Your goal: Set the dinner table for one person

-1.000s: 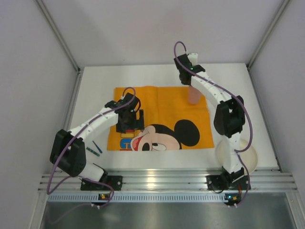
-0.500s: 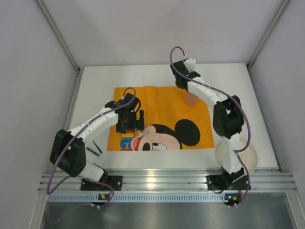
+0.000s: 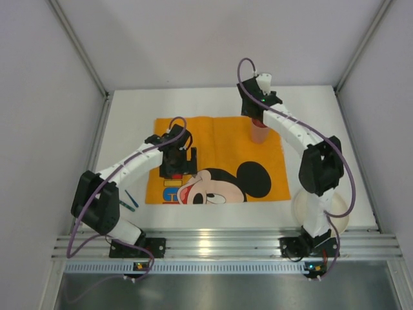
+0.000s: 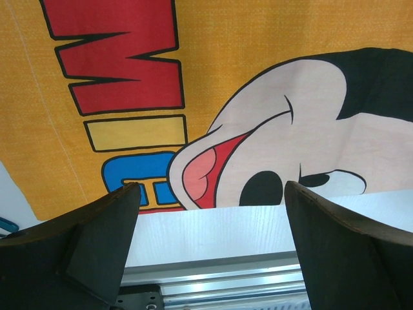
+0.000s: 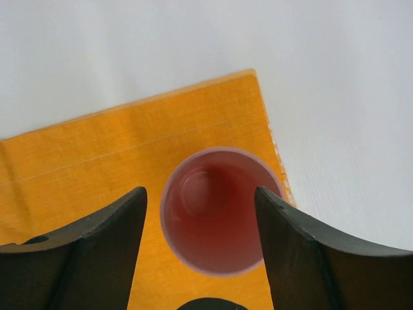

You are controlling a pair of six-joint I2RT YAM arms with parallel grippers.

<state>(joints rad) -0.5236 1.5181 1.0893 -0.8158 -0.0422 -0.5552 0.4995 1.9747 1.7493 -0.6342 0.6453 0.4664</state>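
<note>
An orange Mickey Mouse placemat [image 3: 213, 145] lies in the middle of the white dinner table [image 3: 129, 123]. A pink cup [image 3: 260, 132] stands upright on the mat's far right corner. My right gripper [image 3: 256, 120] hovers over it. In the right wrist view the cup [image 5: 219, 210] sits between the open jaws of that gripper [image 5: 201, 195], with a gap on the left side only. My left gripper [image 3: 179, 170] hangs open over the mat's near left part, and nothing sits between its fingers [image 4: 211, 194], only the printed face and the table's near strip [image 4: 213, 236].
A white plate [image 3: 337, 210] sits at the near right, partly behind the right arm. A teal utensil [image 3: 131, 201] lies left of the mat near the left arm. An aluminium rail [image 3: 219, 242] runs along the near edge. Walls enclose the table on three sides.
My right gripper is opening over the pink cup, which stands on the mat's corner. The left arm has hardly moved.
</note>
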